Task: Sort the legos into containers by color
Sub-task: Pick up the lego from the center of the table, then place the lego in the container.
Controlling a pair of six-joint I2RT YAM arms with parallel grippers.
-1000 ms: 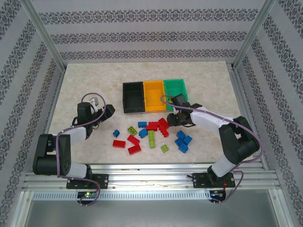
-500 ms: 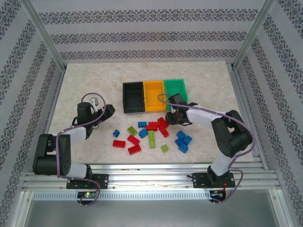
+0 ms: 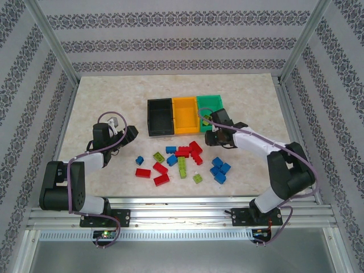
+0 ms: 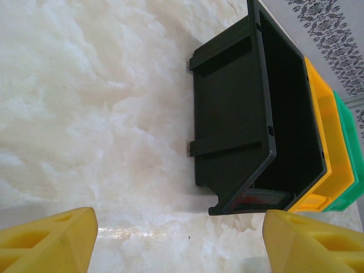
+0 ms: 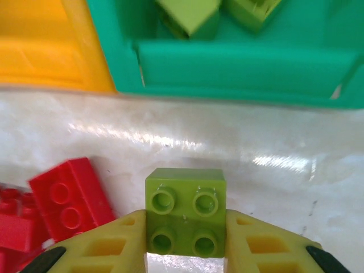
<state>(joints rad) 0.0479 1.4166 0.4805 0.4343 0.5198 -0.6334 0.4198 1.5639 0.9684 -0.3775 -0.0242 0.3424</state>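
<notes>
Sorting looks barely begun, judging by how much lies unsorted on the table point(image 3: 102, 96). At its far middle the three containers stand touching in a row: black bin point(image 3: 160, 102) on the left, orange-yellow bin point(image 3: 183, 100) in the middle, green bin point(image 3: 209, 97) on the right. From above the orange-yellow bin looks bare inside. The black bin's floor is too dark to read there, and in the left wrist view a red patch at its near end could be a brick or a label; I cannot tell. The green bin holds at least two yellow-green pieces point(image 5: 190, 14).

Nearer the arms, the loose legos point(image 3: 182, 158) lie scattered: reds in the middle, blues to the right, a few yellow-green among them. Nearly all of the work is therefore left.

The right gripper point(image 3: 218, 135) hangs just short of the green bin's near wall, its fingers pinching a yellow-green brick point(image 5: 185, 210). That brick is square with four studs facing the camera, clean and level, above bare table beside a red brick point(image 5: 71, 196).

The left gripper point(image 3: 126, 133) waits left of the bins, fingers point(image 4: 51, 239) spread wide on nothing.
</notes>
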